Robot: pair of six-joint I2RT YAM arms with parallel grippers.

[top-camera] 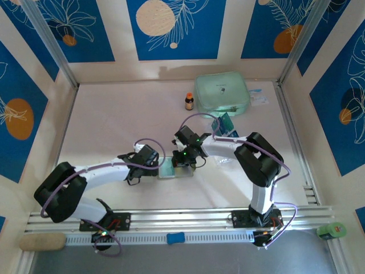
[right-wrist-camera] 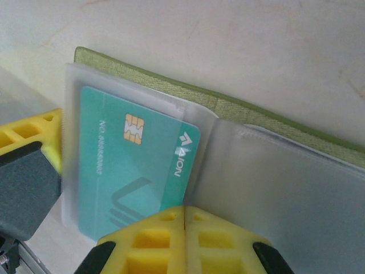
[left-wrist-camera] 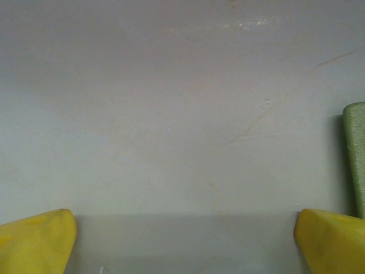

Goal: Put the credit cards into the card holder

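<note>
Right gripper (right-wrist-camera: 184,212), jaws pressed shut, hid the near edge of the credit card (right-wrist-camera: 131,165). The card sat in a clear pocket of the opened card holder (right-wrist-camera: 171,84), mid-table, its long axis running toward those fingers. Left gripper (left-wrist-camera: 182,240) gaped wide beside the holder, whose edge was cut off.

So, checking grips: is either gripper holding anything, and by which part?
Left gripper is open, holding nothing. Right gripper is shut at the near edge of the card tucked in the wallet; whether it pinches it cannot be told.
</note>
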